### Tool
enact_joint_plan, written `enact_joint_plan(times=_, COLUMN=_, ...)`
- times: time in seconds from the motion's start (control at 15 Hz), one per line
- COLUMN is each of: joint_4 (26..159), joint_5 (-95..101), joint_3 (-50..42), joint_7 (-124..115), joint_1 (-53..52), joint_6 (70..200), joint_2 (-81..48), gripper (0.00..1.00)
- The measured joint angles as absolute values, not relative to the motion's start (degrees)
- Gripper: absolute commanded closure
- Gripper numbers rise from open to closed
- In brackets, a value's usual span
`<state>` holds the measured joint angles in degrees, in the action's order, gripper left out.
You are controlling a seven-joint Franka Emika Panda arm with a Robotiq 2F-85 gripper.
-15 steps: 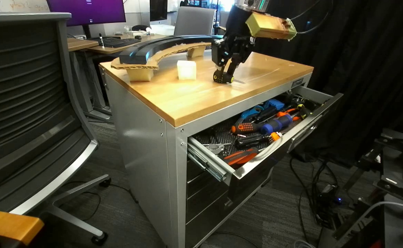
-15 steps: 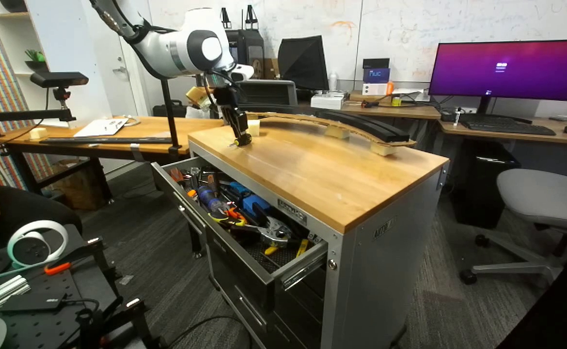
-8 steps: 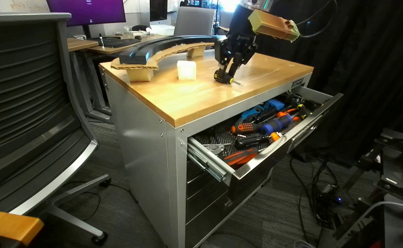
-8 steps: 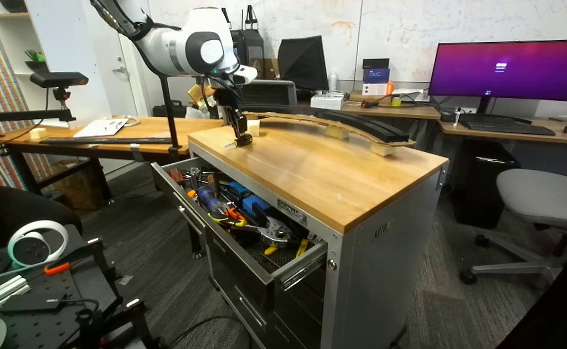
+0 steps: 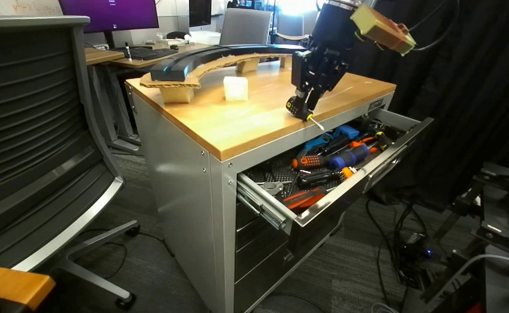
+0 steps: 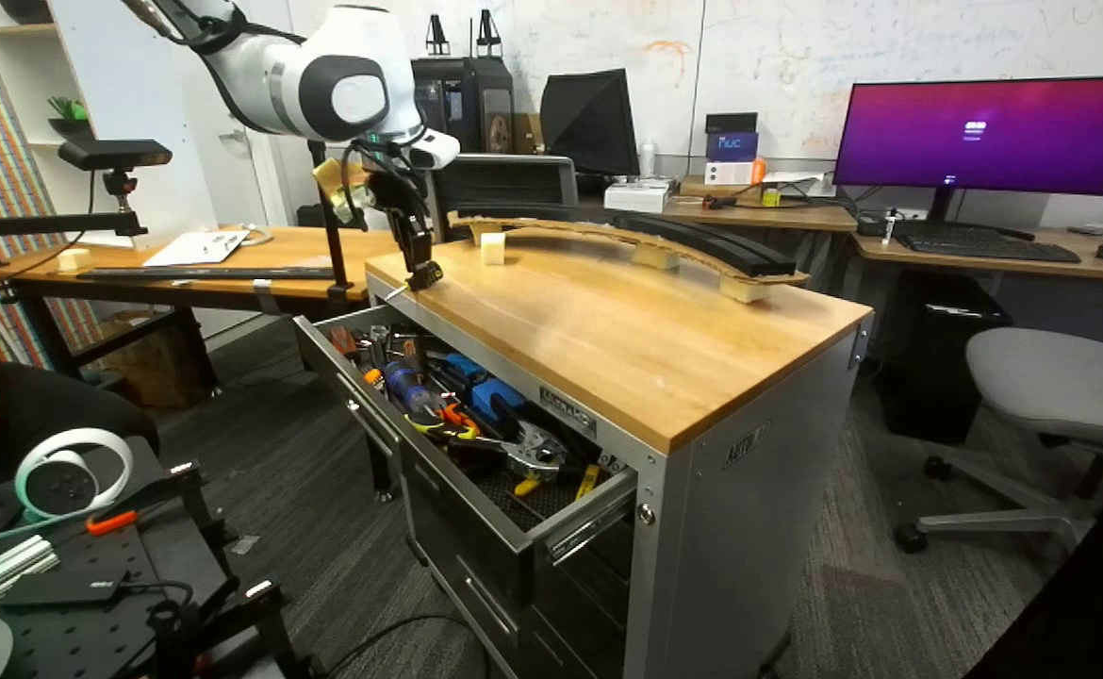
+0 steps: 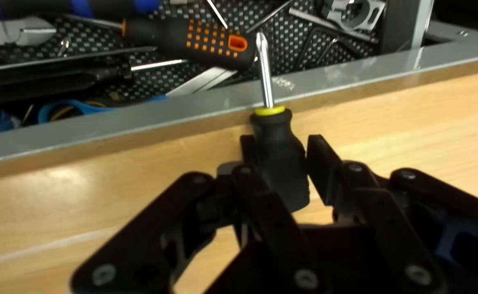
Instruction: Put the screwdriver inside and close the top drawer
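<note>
In an exterior view, a black chair (image 5: pixel 32 130) stands farthest left, then a black curved piece (image 5: pixel 202 58), with a pale block (image 5: pixel 236 88) near it on the wooden top (image 5: pixel 246 124). Next comes my claw (image 5: pixel 304 104), drawn in against both sides of the screwdriver (image 7: pixel 275 126): I hold it tilted by its black handle, its metal shaft reaching past the wooden top's front edge. Rightward and lower, the top drawer (image 5: pixel 337 204) stands pulled out with tools (image 5: pixel 350 157) inside, then a black curtain (image 5: pixel 437 87).
</note>
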<state>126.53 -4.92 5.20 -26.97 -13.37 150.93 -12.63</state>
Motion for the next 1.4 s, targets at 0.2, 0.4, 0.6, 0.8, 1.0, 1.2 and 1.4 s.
enact_joint_plan(times=0.2, joint_4=131.6, joint_5=-8.2, joint_3=8.0, joint_7=-25.3, joint_1=-13.4, joint_6=149.8, joint_2=-10.1, gripper=0.42)
enact_joint_plan(times=0.4, joint_4=135.9, joint_5=-10.4, joint_3=10.7, joint_7=-25.0, joint_1=-13.9, joint_6=149.9, joint_2=-10.5, gripper=0.25)
enact_joint_plan(times=0.6, joint_4=137.9, joint_5=-11.0, joint_3=12.3, joint_7=-25.0, joint_1=-14.4, joint_6=149.9, joint_2=-10.7, gripper=0.03)
enact_joint_plan(times=0.8, joint_4=138.5, joint_5=-11.0, joint_3=13.2, joint_7=-24.9, joint_1=-14.6, joint_6=149.0, joint_2=-10.6, gripper=0.00)
enact_joint_plan(times=1.0, joint_4=138.3, joint_5=-13.2, joint_3=13.7, joint_7=-23.9, joint_1=-14.6, joint_6=141.1, joint_2=-9.9, gripper=0.00)
enact_joint_plan(times=1.2, joint_4=138.8, joint_5=-16.1, joint_3=13.7, joint_7=-22.8, joint_1=-14.5, joint_6=133.2, joint_2=-9.9, gripper=0.32)
enact_joint_plan(times=1.4, joint_4=140.2, joint_5=-14.2, joint_3=13.7, joint_7=-22.6, joint_1=-14.6, joint_6=135.5, joint_2=-11.3, gripper=0.57)
